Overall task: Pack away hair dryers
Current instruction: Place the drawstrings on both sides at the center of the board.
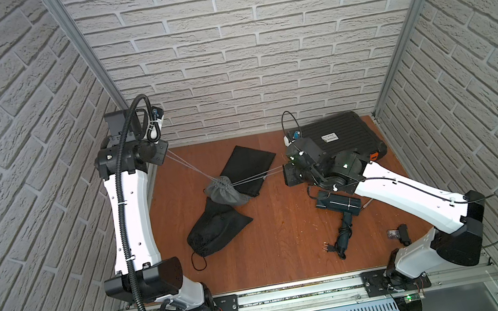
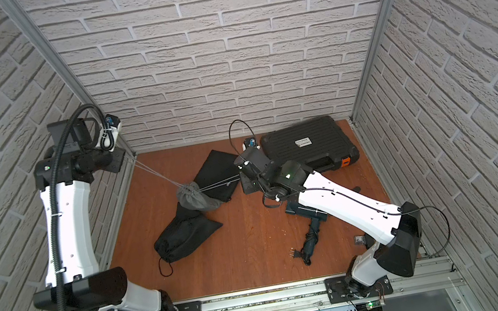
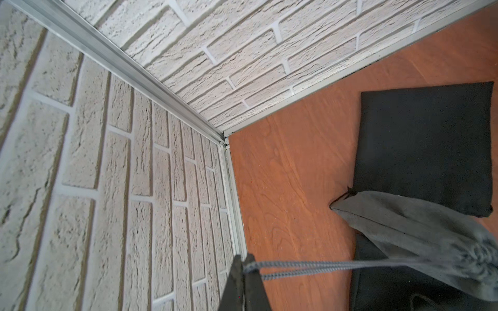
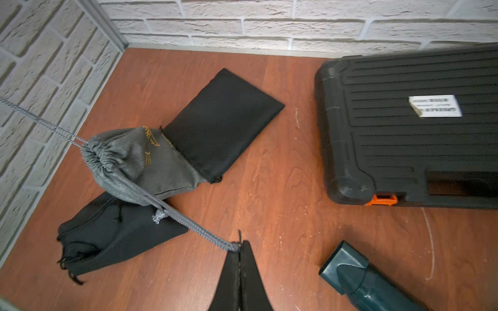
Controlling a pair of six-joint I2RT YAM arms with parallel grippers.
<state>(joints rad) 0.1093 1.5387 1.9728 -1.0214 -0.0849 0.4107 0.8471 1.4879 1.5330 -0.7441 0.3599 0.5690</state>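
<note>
Left arm [image 1: 129, 219] and right arm [image 1: 413, 193] stand nearest the lens, spread wide apart.

Ribbed hard case [image 4: 404, 134]: shut, on the desk [image 4: 269, 188] beyond the right fingers [image 4: 250, 282], on the side away from the pouches.

Bulging black pouch [image 4: 113, 237]: lies between both sets of fingers, mouth gathered, contents hidden.

Flat black pouch [image 4: 223, 121]: lies farther out, apparently empty.

Grey pouch [image 4: 140, 164]: lies between the fingers, mouth cinched, overlapping both black ones. It likely holds no dryer.

Teal hair dryer [image 4: 363, 280]: loose on the desk just beside the right fingers, unpacked.

Drawstring [image 4: 188, 226]: taut, one end pinched in the closed right fingers, the other in the closed left fingers [image 3: 242, 282].

Assessment: cinching looks nearly complete. The loose dryer and the flat pouch remain.
</note>
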